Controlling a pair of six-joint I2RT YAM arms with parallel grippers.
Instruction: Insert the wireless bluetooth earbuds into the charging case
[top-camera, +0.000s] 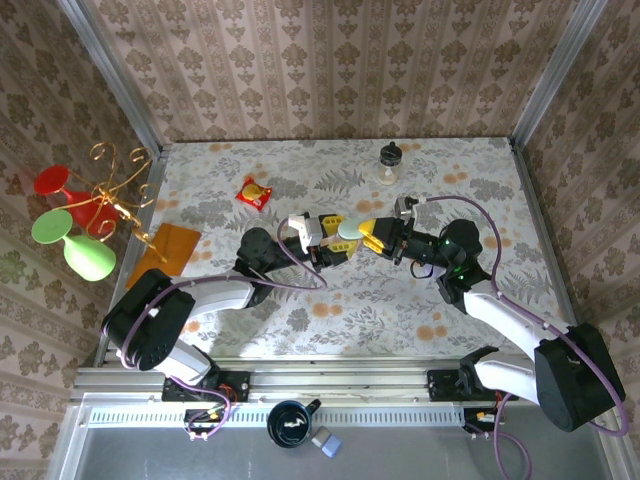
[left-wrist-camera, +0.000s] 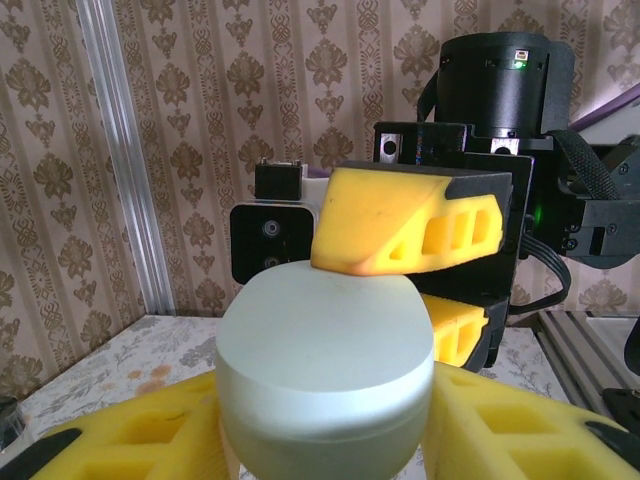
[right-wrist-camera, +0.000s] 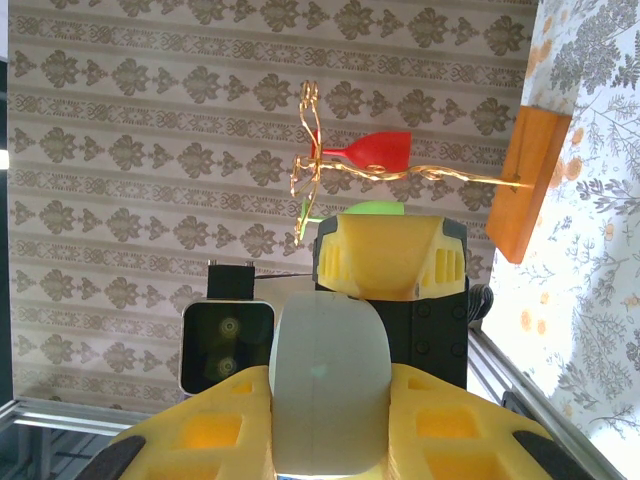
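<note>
The left gripper (top-camera: 338, 232) is part open around the case that the right gripper (top-camera: 362, 232) clamps over the middle of the table (top-camera: 350, 310), and their arms bar the near left and near right of it. Behind the case the tabletop is open, apart from a small jar (top-camera: 389, 163) near the back wall and a red packet (top-camera: 254, 192) to the back left. Well to the left of the case, an orange block (top-camera: 165, 245) carrying a gold wire stand (top-camera: 115, 185), a red glass (top-camera: 52, 182) and a green glass (top-camera: 88, 255) blocks that edge.
</note>
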